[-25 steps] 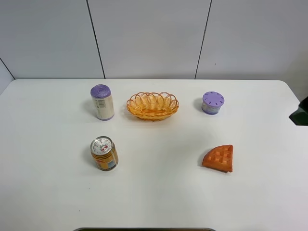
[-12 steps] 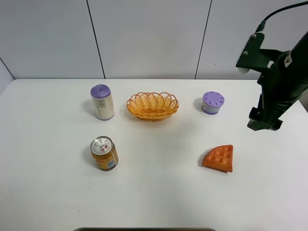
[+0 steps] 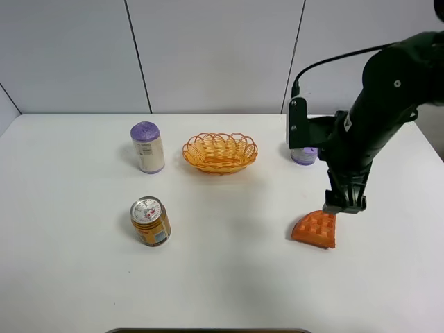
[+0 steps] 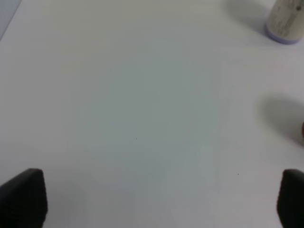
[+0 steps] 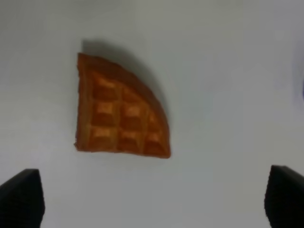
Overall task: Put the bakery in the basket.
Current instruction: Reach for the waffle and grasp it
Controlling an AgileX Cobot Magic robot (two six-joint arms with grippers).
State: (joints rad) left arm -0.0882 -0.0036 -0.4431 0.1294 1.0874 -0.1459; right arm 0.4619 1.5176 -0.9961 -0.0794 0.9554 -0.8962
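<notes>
The bakery, an orange-brown waffle wedge [image 3: 316, 229], lies flat on the white table at the front right. It also shows in the right wrist view [image 5: 121, 114], with its grid of dimples facing up. My right gripper [image 3: 345, 202] hovers well above the waffle's far right corner. Its jaws stand wide open and empty [image 5: 152, 199]. The yellow-orange wicker basket [image 3: 220, 152] stands empty at the back middle, well to the left of the waffle. My left gripper [image 4: 156, 199] is open over bare table and is out of the exterior view.
A white can with a purple lid [image 3: 148, 147] stands left of the basket; its base shows in the left wrist view [image 4: 284, 21]. An orange drink can [image 3: 150, 221] stands at the front left. A small purple tin [image 3: 304, 156] is partly hidden behind the right arm.
My right arm has come in from the right edge and swung down and left, from above the table's right side to well above the waffle. Nothing else has moved.
</notes>
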